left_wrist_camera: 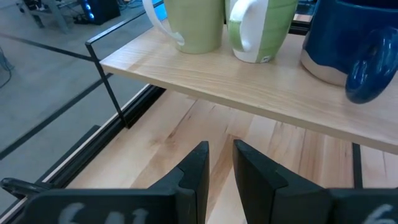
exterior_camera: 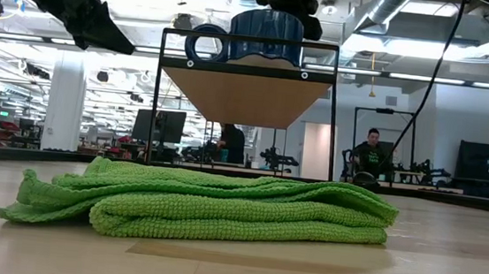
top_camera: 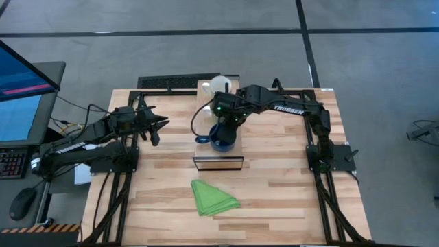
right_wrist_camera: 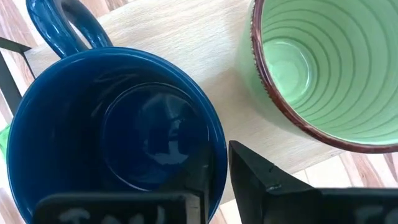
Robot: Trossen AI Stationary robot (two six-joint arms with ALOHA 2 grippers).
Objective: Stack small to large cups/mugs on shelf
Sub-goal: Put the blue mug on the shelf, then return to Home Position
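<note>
Three mugs stand in a row on the light-wood shelf: a small light green one at the far end, a light green one with a white handle in the middle, and a larger dark blue one near the front end. My right gripper is over the blue mug, at its rim. In the high view the right arm hides the middle mug. My left gripper is slightly open and empty, left of the shelf above the table. My right gripper comes at the blue mug from above, pointing down. One finger is inside the mug and one outside, with the rim wall on the middle mug's side between them. The mug stands upright with its base on the shelf top.
A folded green cloth lies on the slatted tabletop in front of the shelf. The shelf stands on a black wire frame. The blue mug's handle points toward the table's left. People sit in the room beyond.
</note>
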